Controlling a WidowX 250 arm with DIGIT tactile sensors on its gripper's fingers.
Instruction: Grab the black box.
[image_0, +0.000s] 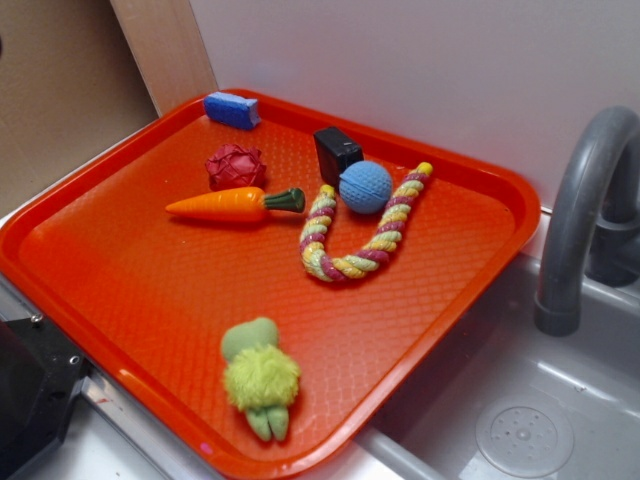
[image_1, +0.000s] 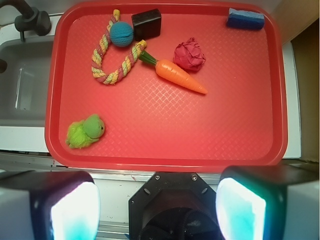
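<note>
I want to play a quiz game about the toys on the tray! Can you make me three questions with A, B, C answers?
1. What sits right beside the black box?
A. the green plush toy
B. the blue ball
C. the blue block

2. How many orange carrots are on the tray?
A. one
B. two
C. three

3. Are the robot's fingers holding anything?
A. the black box
B. the rope
C. nothing

Answers: 1 B, the blue ball sits right against the box. 2 A, only one carrot lies there. 3 C, the fingers are spread wide apart at the tray's near edge with nothing between them.
</note>
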